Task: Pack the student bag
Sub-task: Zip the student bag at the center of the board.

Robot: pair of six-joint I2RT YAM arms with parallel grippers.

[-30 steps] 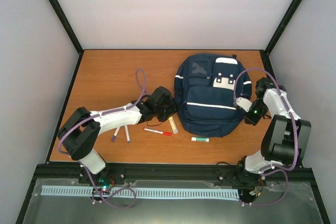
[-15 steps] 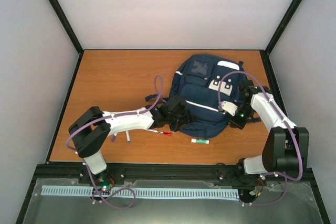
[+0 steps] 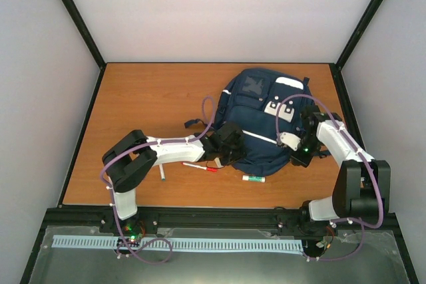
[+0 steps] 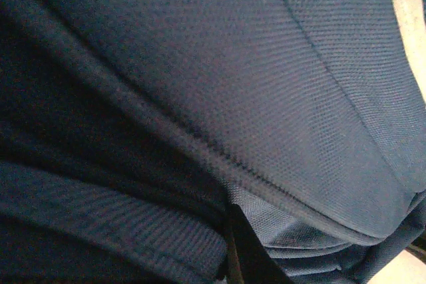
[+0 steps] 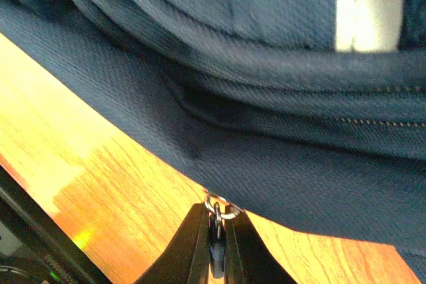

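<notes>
Both arms have closed in on the student bag [image 3: 263,124], now skewed right of centre on the table [image 3: 140,104]; right gripper [image 5: 215,231] pinches a zip pull [image 5: 215,208]; left gripper [image 3: 228,145] is buried in fabric, its grip unclear; unzipping probably comes next

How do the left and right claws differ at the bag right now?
The right claw is shut on a metal zipper ring at the student bag's right edge; the left claw is buried against its left side, fabric filling that wrist view, so open or shut is unclear. Both touch the bag.
</notes>
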